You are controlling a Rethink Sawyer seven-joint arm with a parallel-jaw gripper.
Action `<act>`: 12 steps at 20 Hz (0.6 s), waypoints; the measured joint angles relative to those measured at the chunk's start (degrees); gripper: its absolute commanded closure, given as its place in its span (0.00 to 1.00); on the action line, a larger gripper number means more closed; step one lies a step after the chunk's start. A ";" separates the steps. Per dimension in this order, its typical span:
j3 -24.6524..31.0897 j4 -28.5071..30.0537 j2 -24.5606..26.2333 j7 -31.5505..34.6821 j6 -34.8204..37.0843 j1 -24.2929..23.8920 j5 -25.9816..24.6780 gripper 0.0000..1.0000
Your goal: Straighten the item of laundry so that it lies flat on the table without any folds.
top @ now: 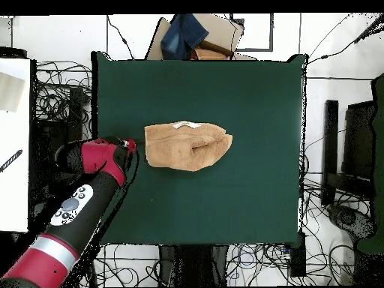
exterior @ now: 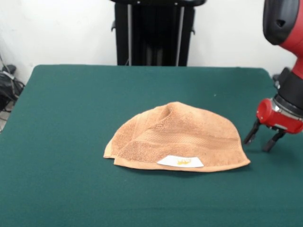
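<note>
The towel (exterior: 177, 137) lies folded and rumpled near the middle of the table (exterior: 71, 109), label (exterior: 180, 161) showing. Just beside the towel, the gripper (exterior: 263, 139) hovers empty, fingers apart.

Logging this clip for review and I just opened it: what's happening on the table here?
A red and black robot arm is working on an orange-tan towel on a green table. The towel lies bunched and folded over, its white label showing at one edge, so it is not yet flat. The gripper hangs open beside the towel's edge, low over the table, holding nothing.
</note>
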 measured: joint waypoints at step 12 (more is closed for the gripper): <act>-0.79 -0.74 0.72 0.25 0.93 -0.05 1.34 0.00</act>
